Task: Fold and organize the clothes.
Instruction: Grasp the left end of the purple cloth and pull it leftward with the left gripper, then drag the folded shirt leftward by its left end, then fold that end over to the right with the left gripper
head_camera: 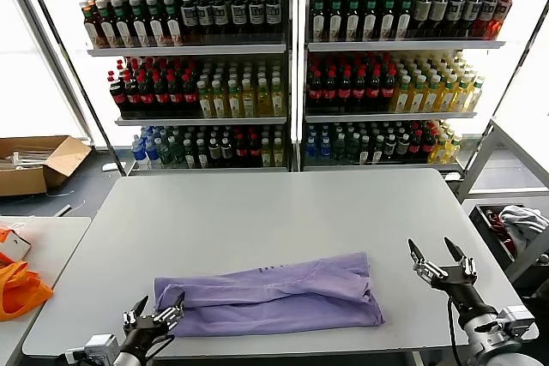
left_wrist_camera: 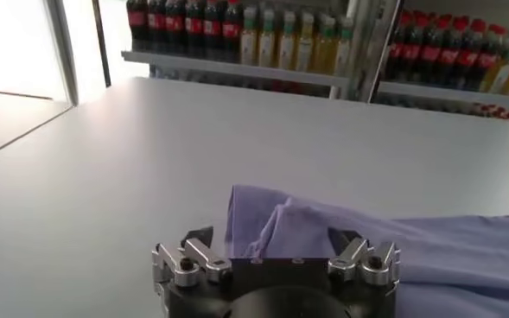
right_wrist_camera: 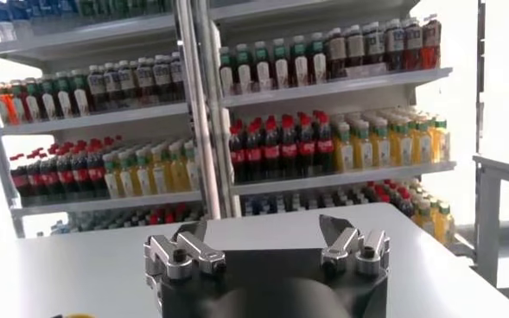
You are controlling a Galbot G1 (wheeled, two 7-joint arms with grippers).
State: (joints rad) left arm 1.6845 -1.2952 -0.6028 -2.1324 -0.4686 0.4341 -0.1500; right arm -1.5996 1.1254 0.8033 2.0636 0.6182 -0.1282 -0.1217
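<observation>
- Left gripper (head_camera: 157, 308): positioned at the near table edge, just beside the left end of the folded garment. Jaws stand wide apart and hold nothing; in the left wrist view the fingertips (left_wrist_camera: 204, 237) flank the cloth edge without pinching it.
- Right gripper (head_camera: 440, 260): raised over the near right part of the table, apart from the right end of the garment. Jaws spread fully, nothing held; its own camera looks toward the shelves, not down at the cloth.
- Lavender T-shirt (head_camera: 274, 296): lies on the grey table (head_camera: 257, 212) near the front edge, gathered into a long band running left to right. The surface shows wrinkles and uneven edges. Count: one garment visible on this table.
- Step in hand (judgement): the shirt appears folded lengthwise, with both grippers released. A crosswise fold remains to be made, so the task looks roughly midway for this garment.
- Next move (judgement): one gripper must descend onto an end of the band, pinch all layers together and carry that end over toward the other. The thin fabric may slip or separate if only the top layer is caught.
- Orange fabric item (head_camera: 19, 285): one, on the side table at the robot's left; not part of the fold.
- Cardboard box (head_camera: 39, 160): one, on the floor beyond.
- Shelf units (head_camera: 296, 66): two, stocked with bottles too numerous to count.
</observation>
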